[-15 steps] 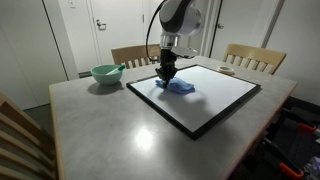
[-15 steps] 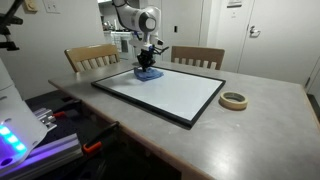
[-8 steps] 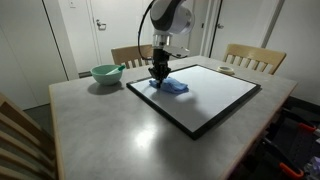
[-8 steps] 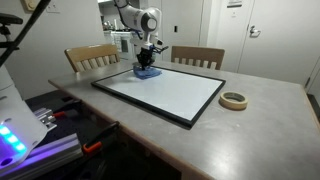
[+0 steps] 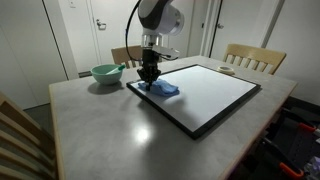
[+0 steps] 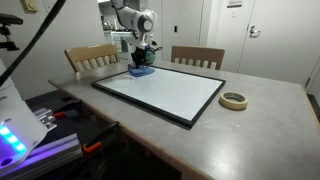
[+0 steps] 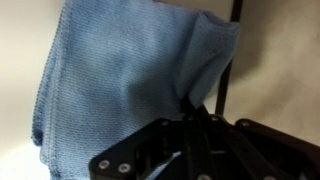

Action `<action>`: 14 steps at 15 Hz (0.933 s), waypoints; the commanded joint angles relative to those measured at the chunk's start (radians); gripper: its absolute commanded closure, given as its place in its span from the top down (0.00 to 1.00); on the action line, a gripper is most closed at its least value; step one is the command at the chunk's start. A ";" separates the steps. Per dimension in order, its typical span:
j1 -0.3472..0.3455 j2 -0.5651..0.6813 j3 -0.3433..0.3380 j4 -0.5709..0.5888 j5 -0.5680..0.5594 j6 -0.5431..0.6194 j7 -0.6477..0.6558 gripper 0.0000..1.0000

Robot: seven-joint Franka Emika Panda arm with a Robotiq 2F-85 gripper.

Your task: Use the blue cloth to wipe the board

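Now arm (image 5: 155, 20) bends over desk (image 5: 100, 125), wrist straight down. Its pincer (image 5: 149, 80) is pinched tight on blue cloth (image 5: 166, 89), fingers together in wrist view. Cloth lies on board (image 5: 215, 95), at corner nearest green bowl (image 5: 105, 73). Wall sign (image 6: 233, 3) too small to read.

Soft knitted blue cloth (image 7: 120, 90), glossy white board (image 5: 212, 95), matt grey tabletop (image 5: 100, 132), wooden chair backs (image 5: 250, 57)
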 commanded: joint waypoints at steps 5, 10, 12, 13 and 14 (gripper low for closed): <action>0.054 0.051 0.010 0.077 0.040 -0.021 0.003 0.01; 0.122 0.012 -0.052 0.053 -0.006 -0.032 0.140 0.01; 0.151 -0.012 -0.082 0.031 -0.023 -0.033 0.212 0.01; 0.164 -0.026 -0.091 0.016 -0.029 -0.029 0.243 0.01; 0.177 -0.038 -0.096 0.009 -0.034 -0.027 0.268 0.01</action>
